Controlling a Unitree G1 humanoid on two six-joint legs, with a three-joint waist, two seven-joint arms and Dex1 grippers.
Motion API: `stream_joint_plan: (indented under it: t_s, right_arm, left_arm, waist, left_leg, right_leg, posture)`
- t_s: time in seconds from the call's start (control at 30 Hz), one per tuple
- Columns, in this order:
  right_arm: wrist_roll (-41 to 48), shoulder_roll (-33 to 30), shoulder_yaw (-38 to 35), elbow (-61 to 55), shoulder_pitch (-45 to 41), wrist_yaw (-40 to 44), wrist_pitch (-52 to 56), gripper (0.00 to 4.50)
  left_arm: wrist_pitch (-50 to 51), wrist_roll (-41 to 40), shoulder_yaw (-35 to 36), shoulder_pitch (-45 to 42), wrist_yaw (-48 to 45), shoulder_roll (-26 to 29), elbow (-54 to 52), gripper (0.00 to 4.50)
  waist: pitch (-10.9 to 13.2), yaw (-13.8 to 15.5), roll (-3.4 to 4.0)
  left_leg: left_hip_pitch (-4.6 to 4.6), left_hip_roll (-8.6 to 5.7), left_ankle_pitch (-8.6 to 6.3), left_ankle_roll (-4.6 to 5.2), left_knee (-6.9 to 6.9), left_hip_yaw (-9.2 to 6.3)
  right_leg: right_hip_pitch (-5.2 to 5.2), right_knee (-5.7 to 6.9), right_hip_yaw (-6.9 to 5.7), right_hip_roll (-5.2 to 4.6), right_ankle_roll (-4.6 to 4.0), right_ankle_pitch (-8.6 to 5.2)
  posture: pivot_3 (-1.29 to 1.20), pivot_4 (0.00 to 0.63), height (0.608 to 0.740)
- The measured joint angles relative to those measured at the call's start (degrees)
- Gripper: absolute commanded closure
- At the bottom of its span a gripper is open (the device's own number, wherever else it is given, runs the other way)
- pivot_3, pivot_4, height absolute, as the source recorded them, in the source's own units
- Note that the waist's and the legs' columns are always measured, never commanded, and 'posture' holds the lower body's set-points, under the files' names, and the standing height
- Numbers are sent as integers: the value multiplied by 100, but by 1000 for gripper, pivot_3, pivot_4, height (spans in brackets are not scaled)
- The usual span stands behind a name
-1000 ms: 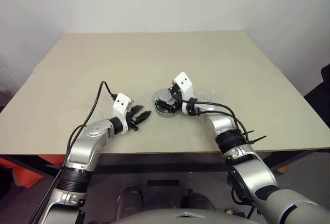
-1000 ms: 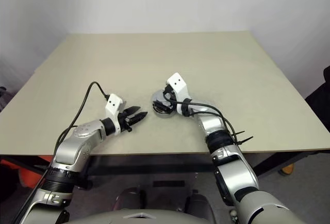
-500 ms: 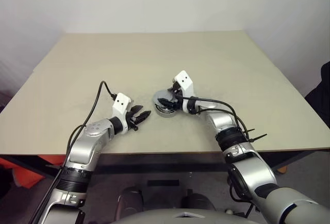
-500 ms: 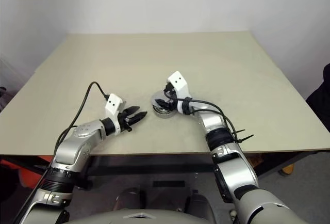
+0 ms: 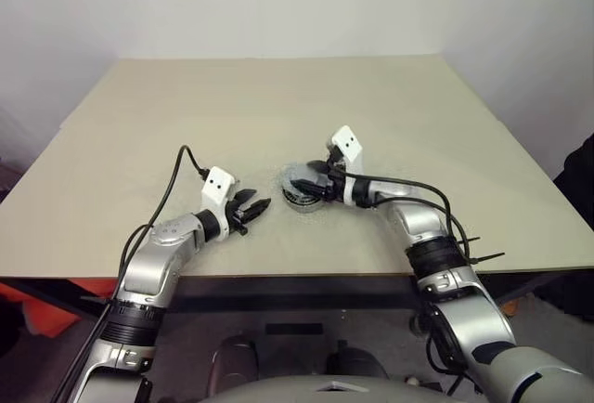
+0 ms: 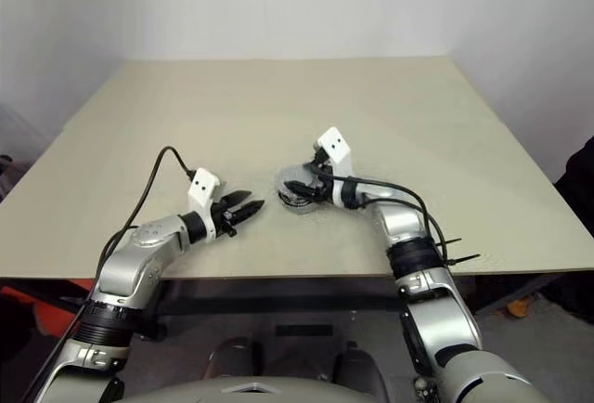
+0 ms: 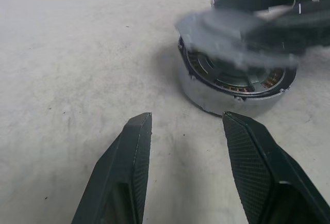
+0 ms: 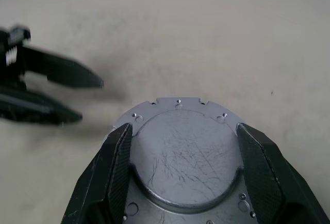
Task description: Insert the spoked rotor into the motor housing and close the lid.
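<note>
The motor housing stands on the table, a short round puck with copper windings inside its silvery rim. Silver spokes of the spoked rotor show lying inside it. Just above the housing hovers the lid, a flat dull grey disc, slightly tilted. My right gripper is shut on the lid, one black finger on each side of its edge. A short way left of the housing, my left gripper rests low over the table, open and holding nothing, its fingertips pointing at the housing.
The beige table is bare around the housing, with its front edge close below both forearms. A black cable loops up from my left wrist. White walls stand behind the table.
My right hand swung to the right and up a little, and its fingers narrowed onto the lid. The left arm stayed still.
</note>
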Motion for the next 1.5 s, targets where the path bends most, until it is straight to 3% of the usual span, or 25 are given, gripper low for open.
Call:
stream_joint_plan:
  t_s: [0.67, 1.17, 1.33, 1.5]
  right_arm:
    - [-339, -48, 162, 138, 20, 17, -538, 1428]
    - [-477, -55, 241, 485, 45, -29, -1050, 1428]
    - [-480, -63, 241, 527, 41, -61, -1028, 1428]
    - [-480, -55, 257, 522, 40, -74, -1019, 1428]
  left_arm:
    - [2, 5, 1, -2, 60, 15, 0, 2199]
    - [30, -17, 25, -3, 96, 24, -1, 2199]
    - [342, -331, 243, -206, 298, -342, 10, 2199]
    - [845, -899, 649, -844, 582, -872, 207, 3461]
  waist:
    - [-1, -2, -1]
    - [-7, -7, -4]
    - [-8, 3, -4]
    - [-10, -3, -5]
  left_leg:
    - [2, 0, -1, 4, 0, 1]
    - [53, -1, -3, 6, 1, 1]
    - [85, -3, -15, 26, 0, 1]
    - [91, -2, -15, 25, -1, 2]
  right_leg:
    - [2, 0, 0, 0, 0, 0]
    - [55, -3, 1, -1, -1, -1]
    - [94, -9, 2, -3, -1, -1]
    - [97, -9, 2, -2, -1, -1]
  posture:
    - [0, 0, 740]
    - [0, 0, 740]
    - [0, 0, 740]
    - [0, 0, 740]
